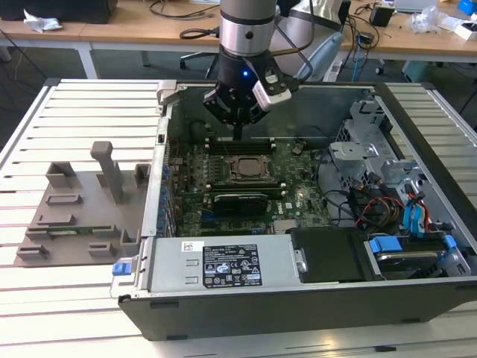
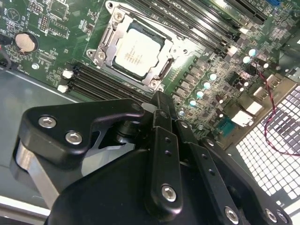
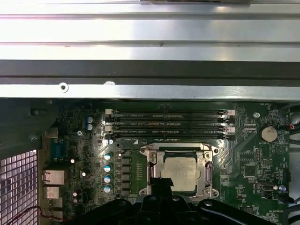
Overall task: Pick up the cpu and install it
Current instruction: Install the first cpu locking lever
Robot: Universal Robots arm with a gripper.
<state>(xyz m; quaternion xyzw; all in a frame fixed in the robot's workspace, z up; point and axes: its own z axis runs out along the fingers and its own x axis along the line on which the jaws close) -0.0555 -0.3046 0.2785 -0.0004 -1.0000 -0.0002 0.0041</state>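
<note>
**CPU seated in the socket, tool above the board**

The cpu lies flat inside the socket on the motherboard, its pale metal top facing up and the metal frame running round all four sides. In the first wrist view the same chip shows square in the frame, with one edge hidden behind the dark tip of the tool.

The tool hangs from the arm inside the open case, just above the board and near the far side of the socket in the exterior view. It holds nothing. Its black fingers sit fully together at the tip in the second wrist view. The tip stands clear of the chip, not touching it.

Four memory slots run beside the socket, between it and the case wall. A coin battery sits on the board well apart from the socket.

On the exterior view's left, the grey fixture with upright posts rests on the slatted tabletop, beside the case.
</note>
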